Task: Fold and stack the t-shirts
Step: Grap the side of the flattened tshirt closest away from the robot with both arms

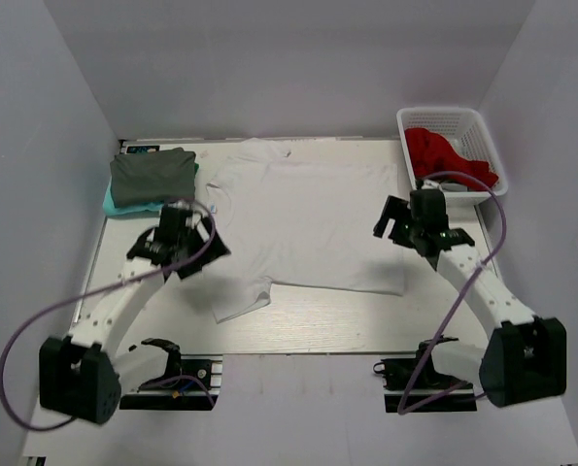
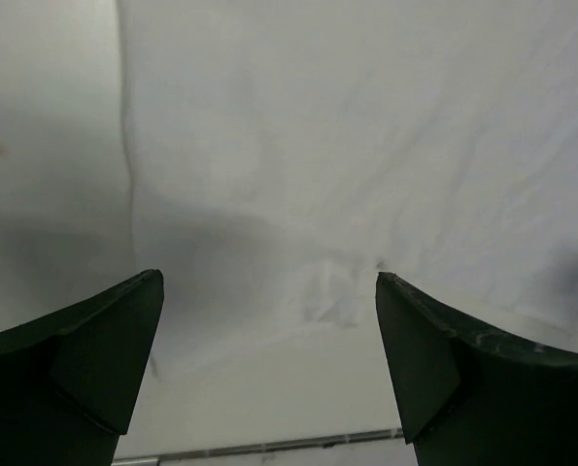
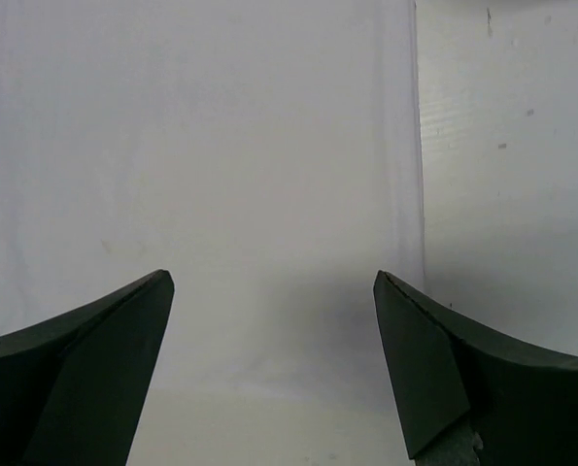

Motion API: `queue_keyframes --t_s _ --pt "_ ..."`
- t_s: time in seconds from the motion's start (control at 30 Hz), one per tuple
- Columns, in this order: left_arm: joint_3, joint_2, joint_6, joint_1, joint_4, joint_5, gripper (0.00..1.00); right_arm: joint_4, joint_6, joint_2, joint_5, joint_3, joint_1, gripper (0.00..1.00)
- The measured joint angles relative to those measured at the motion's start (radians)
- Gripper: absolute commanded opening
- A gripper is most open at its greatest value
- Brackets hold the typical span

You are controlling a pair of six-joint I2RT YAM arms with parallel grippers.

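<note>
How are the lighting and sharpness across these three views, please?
Top external: even, soft light, sharp, though the white shirt hardly stands out from the table. Left wrist: a grey shadow crosses the shirt above the left gripper. Right wrist: low contrast, faint shadow by the right gripper.

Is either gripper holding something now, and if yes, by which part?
Nothing is held. The left gripper and the right gripper are both open above the white t-shirt.

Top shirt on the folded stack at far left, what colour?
The top shirt is dark grey, on a teal shirt; top external view shows it best.
</note>
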Motion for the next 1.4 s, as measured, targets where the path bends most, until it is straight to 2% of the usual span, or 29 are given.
queue_keyframes --t_s 0.1,0.23,0.33,0.4,0.47,0.5,0.63,0.67,0.7,0.8,0.9,0.93,0.97,1.13,1.4 --pt "-0.186 -0.158 -0.062 0.000 -0.077 0.058 1.00 0.012 0.089 -0.082 0.014 -0.089 -0.003 0.90" --pt "-0.328 -0.271 -0.111 -0.008 -0.122 0.128 0.98 0.018 0.162 -0.128 0.039 -0.138 -0.004 0.90" --pt "-0.397 -0.257 -0.142 -0.018 -0.122 0.169 0.93 0.010 0.194 -0.151 0.060 -0.169 -0.006 0.90" --pt "-0.425 -0.240 -0.164 -0.024 -0.136 0.180 0.85 -0.006 0.208 -0.161 0.073 -0.186 -0.006 0.90" --pt "-0.426 -0.244 -0.179 -0.030 -0.140 0.184 0.82 -0.021 0.215 -0.168 0.082 -0.195 -0.006 0.90" --pt "-0.426 -0.246 -0.185 -0.032 -0.139 0.183 0.77 -0.026 0.219 -0.172 0.085 -0.200 -0.006 0.90" --pt "-0.432 -0.244 -0.216 -0.033 -0.129 0.159 0.72 -0.048 0.228 -0.183 0.089 -0.208 -0.010 0.90" --pt "-0.436 -0.238 -0.222 -0.033 -0.116 0.152 0.68 -0.056 0.229 -0.187 0.089 -0.209 -0.010 0.90" --pt "-0.438 -0.232 -0.230 -0.033 -0.108 0.151 0.60 -0.061 0.229 -0.191 0.089 -0.209 -0.011 0.90" --pt "-0.440 -0.191 -0.242 -0.033 -0.059 0.148 0.51 -0.076 0.229 -0.205 0.089 -0.220 -0.011 0.90" --pt "-0.440 -0.156 -0.257 -0.033 -0.011 0.148 0.26 -0.093 0.229 -0.219 0.088 -0.230 -0.011 0.90" --pt "-0.441 -0.146 -0.257 -0.033 0.002 0.146 0.06 -0.095 0.229 -0.226 0.088 -0.235 -0.011 0.90" --pt "-0.441 -0.138 -0.264 -0.033 0.010 0.143 0.00 -0.101 0.229 -0.231 0.088 -0.238 -0.011 0.90" --pt "-0.439 -0.139 -0.261 -0.033 0.011 0.131 0.00 -0.158 0.234 -0.248 0.090 -0.240 -0.011 0.90" --pt "-0.439 -0.223 -0.247 -0.033 -0.059 0.112 0.00 -0.225 0.261 -0.255 0.091 -0.309 -0.011 0.88"
